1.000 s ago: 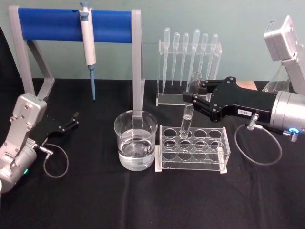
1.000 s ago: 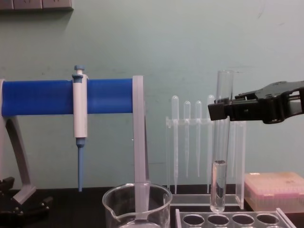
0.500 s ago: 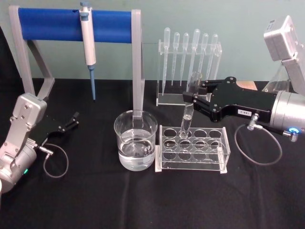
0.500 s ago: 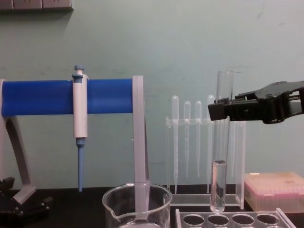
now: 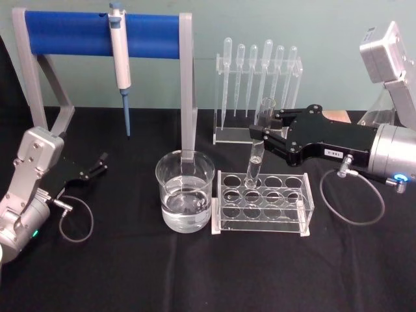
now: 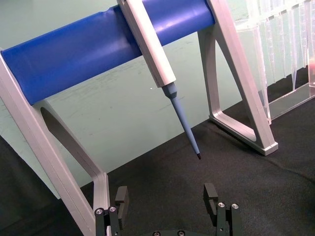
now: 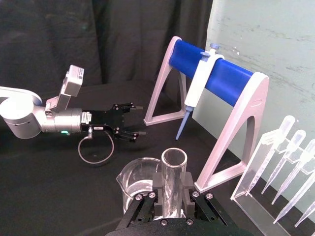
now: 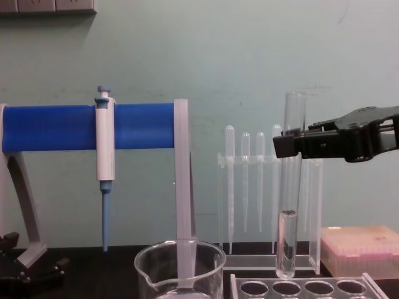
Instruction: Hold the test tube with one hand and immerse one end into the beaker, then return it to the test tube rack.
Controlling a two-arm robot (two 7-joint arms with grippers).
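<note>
- Right gripper (image 5: 259,134): reaches in from your right, above the back of the test tube rack (image 5: 260,223). Its flat black jaws are closed on the upper part of the test tube (image 5: 256,159), a little below the rim. In the chest view, this gripper (image 8: 284,144) crosses the tube (image 8: 290,187) from the right edge.
- Test tube: held upright, open end up. The chest view shows clear liquid in its lower part. The right wrist view looks down into its mouth (image 7: 173,164) between the two fingers (image 7: 158,189).
- Tube's lower end: at the rack's back row, by the second hole from the left. You cannot tell whether it has entered the hole; in the chest view it sits about level with the rack's top (image 8: 299,288).
- Beaker (image 5: 170,195): stands just left of the rack, partly filled with clear liquid, apart from the tube.
- Left gripper (image 5: 97,166): parked low on the black table (image 5: 195,273) at your far left, well apart from the beaker. Its fingers (image 6: 120,196) are spread wide and hold nothing.
- Micropipette (image 5: 119,52): hangs on the blue bar (image 5: 65,32) at the back left.
- Plastic pipettes (image 5: 260,71): hang in a clear stand behind the rack.
</note>
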